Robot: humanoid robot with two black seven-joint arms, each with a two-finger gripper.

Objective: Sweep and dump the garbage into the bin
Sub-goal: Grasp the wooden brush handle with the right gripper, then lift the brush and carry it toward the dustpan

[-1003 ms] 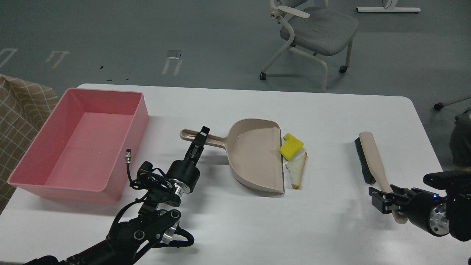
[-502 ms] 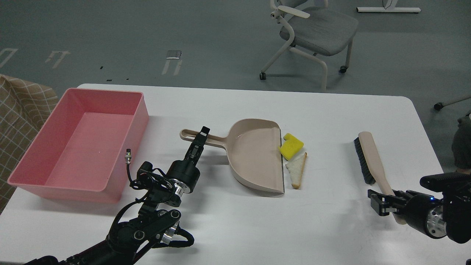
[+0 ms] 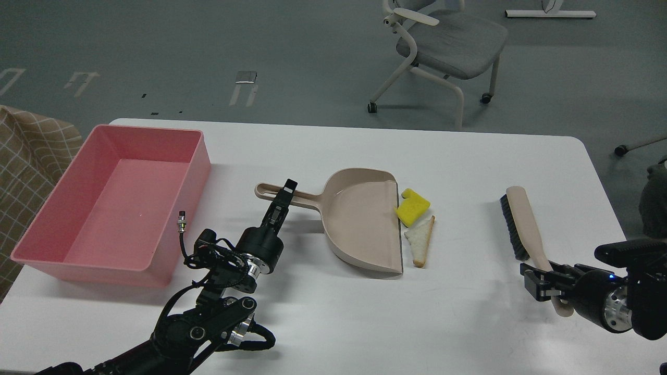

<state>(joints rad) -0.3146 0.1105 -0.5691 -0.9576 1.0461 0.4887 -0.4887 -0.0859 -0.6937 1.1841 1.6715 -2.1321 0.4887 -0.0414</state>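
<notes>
The garbage lies mid-table: a yellow notched sponge block [image 3: 412, 207] and a triangular white bread slice [image 3: 420, 239], both right at the open lip of the beige dustpan [image 3: 362, 221]. My left gripper [image 3: 282, 197] is shut on the dustpan's handle [image 3: 271, 191]. My right gripper [image 3: 539, 282] is shut on the handle of a beige brush with black bristles [image 3: 523, 224], which lies to the right of the garbage. The pink bin [image 3: 112, 200] stands empty at the left of the table.
The white table [image 3: 469, 161] has its right edge just past the brush. A grey wheeled chair [image 3: 443, 47] stands on the floor behind the table. A checked brown cloth [image 3: 26, 156] lies left of the bin.
My right gripper and the brush have shifted slightly to the left. The left arm, dustpan and garbage have not moved.
</notes>
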